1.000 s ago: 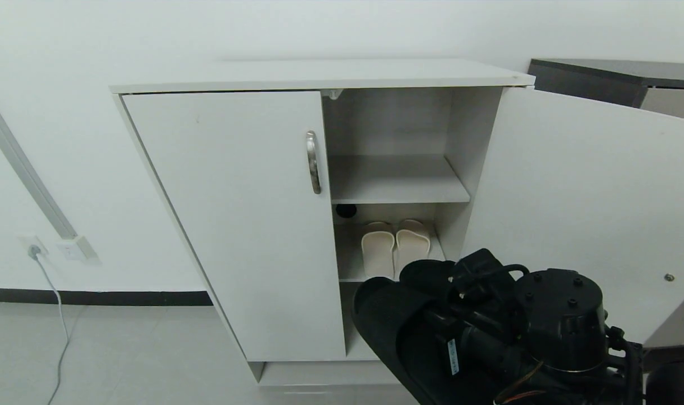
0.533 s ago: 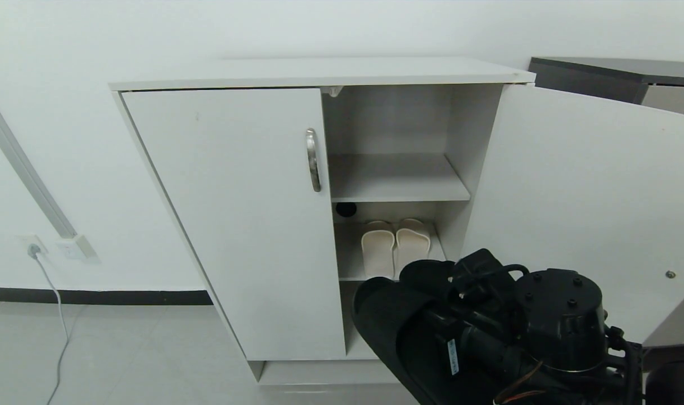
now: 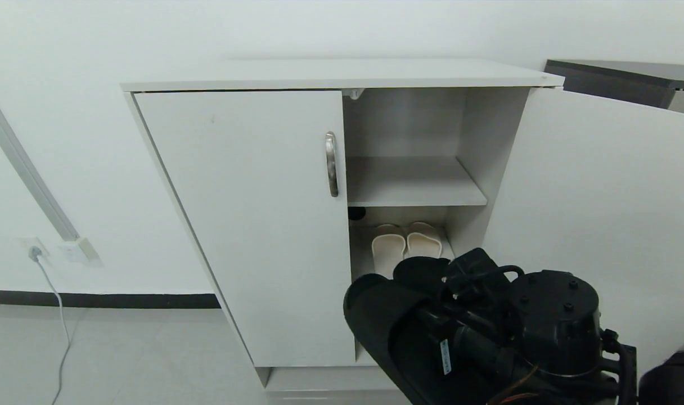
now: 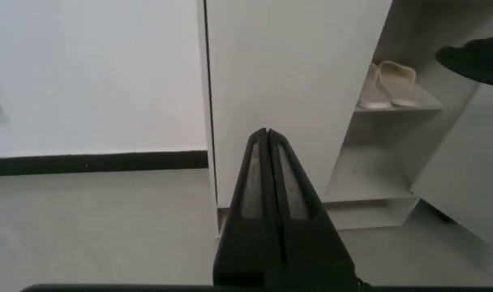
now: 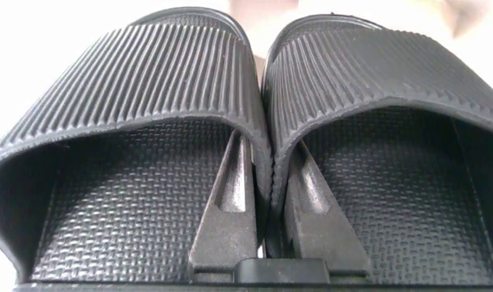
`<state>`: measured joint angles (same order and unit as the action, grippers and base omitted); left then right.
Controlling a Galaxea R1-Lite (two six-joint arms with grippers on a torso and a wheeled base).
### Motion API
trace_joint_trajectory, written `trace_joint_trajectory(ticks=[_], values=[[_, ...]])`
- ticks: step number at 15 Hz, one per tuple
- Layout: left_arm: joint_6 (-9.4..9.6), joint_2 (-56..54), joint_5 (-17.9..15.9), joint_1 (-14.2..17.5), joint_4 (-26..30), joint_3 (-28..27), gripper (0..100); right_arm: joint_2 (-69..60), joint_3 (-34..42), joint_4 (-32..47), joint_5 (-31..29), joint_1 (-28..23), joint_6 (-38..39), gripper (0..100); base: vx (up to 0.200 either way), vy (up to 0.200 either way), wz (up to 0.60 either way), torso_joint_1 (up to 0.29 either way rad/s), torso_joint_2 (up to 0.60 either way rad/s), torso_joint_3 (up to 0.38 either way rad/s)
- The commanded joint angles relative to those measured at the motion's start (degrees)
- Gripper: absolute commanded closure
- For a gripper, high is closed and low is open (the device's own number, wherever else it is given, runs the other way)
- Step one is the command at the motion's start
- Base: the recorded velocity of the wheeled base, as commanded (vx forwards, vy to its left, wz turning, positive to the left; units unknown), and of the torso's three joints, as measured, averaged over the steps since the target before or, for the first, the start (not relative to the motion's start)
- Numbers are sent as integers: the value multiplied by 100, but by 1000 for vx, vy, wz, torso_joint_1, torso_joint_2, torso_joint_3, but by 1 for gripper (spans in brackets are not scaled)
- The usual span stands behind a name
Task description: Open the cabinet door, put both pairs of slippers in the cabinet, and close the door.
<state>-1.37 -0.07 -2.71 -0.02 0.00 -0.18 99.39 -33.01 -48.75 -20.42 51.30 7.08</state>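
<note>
The white cabinet [image 3: 342, 73] has its right door [image 3: 595, 208] swung open and its left door [image 3: 246, 225] shut. A pair of cream slippers [image 3: 406, 247] lies on the middle shelf, also seen in the left wrist view as cream slippers [image 4: 388, 85]. My right gripper [image 5: 263, 182] is shut on the inner edges of a pair of black slippers [image 5: 255, 105], one finger inside each. In the head view the black slippers [image 3: 392, 315] hang in front of the cabinet's lower opening. My left gripper [image 4: 267, 138] is shut and holds nothing, low before the left door.
The upper shelf [image 3: 415, 183] is bare. The bottom shelf [image 4: 368, 174] is bare too. A wall socket with a cable [image 3: 35, 253] sits low at the left. A dark cabinet top [image 3: 629, 73] stands to the right. Grey floor [image 3: 106, 360] lies in front.
The whole head view has shifted, so the cabinet sits slightly further right in the picture. The right gripper with the black slippers has moved a little to the left.
</note>
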Motion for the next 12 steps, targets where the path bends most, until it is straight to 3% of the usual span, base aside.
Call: trace_joint_trajectory(ticks=[1,2,3,6,10,12], values=[[-4,7,-2,2,0,1,100,291,-478,147,-867,12,12,100,0,0,0,0,0,0],[-4,7,-2,2,0,1,100,520,-733,252,-1702,82,21,100,0,0,0,0,0,0],[-4,7,-2,2,0,1,100,617,-812,270,-2010,161,39,100,0,0,0,0,0,0],[5,7,-11,2,0,1,100,872,-1366,454,-2212,319,267,100,0,0,0,0,0,0],[5,7,-11,2,0,1,100,863,-3132,2467,-2924,302,1050,100,0,0,0,0,0,0],[5,7,-11,2,0,1,100,863,-3528,2836,-3056,249,1058,100,0,0,0,0,0,0]])
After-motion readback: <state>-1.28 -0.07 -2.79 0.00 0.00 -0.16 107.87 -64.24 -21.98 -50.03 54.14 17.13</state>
